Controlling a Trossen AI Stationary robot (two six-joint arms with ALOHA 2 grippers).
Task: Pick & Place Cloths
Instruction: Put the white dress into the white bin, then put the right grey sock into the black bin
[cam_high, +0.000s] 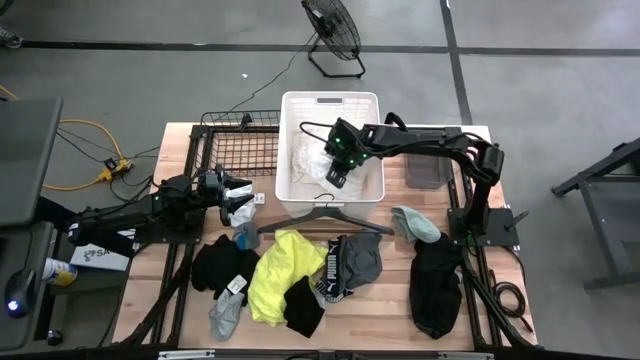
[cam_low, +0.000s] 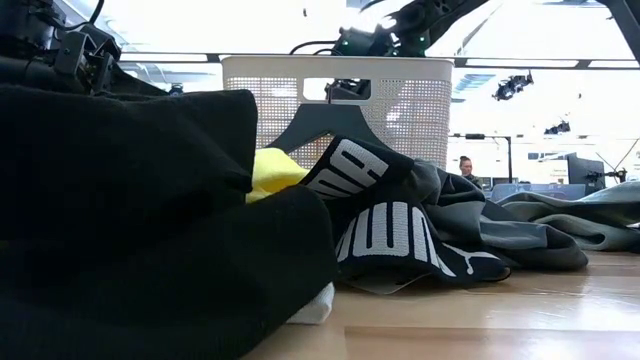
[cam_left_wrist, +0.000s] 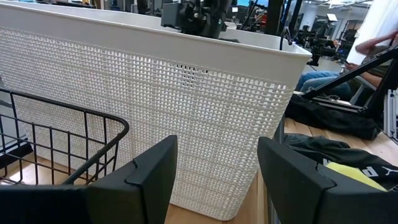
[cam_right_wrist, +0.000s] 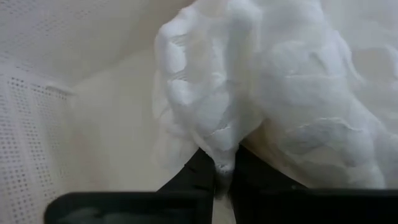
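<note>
- The right gripper (cam_high: 335, 172) is down inside the white basket (cam_high: 375, 150), which stands at the far middle of the table (cam_high: 390, 310).
- Its two fingers are almost closed, and they pinch a fold of the white lacy cloth (cam_right_wrist: 267, 93).
- That cloth (cam_high: 310, 160) is a bunched heap in the basket with no clear long side. In the right wrist view it lies over the fingertips.
- The left gripper (cam_high: 240, 195) is on the left side of the table, just beside the basket. It points at the basket wall (cam_left_wrist: 205, 106).
- Its fingers (cam_left_wrist: 155, 174) are wide apart and hold nothing.
- The neon yellow cloth (cam_high: 280, 275) lies in the middle of the table, with its long side going from the far side to the near side.
- A black cloth (cam_high: 222, 268) lies to its left, and another small black one (cam_high: 303, 305) touches its near edge.
- A long black cloth (cam_high: 436, 285) lies on the right, also stretched from far to near.
- A dark cloth with white letters (cam_low: 400, 235) lies next to the yellow one.
- A dark hanger (cam_high: 320, 215) lies in front of the basket.
</note>
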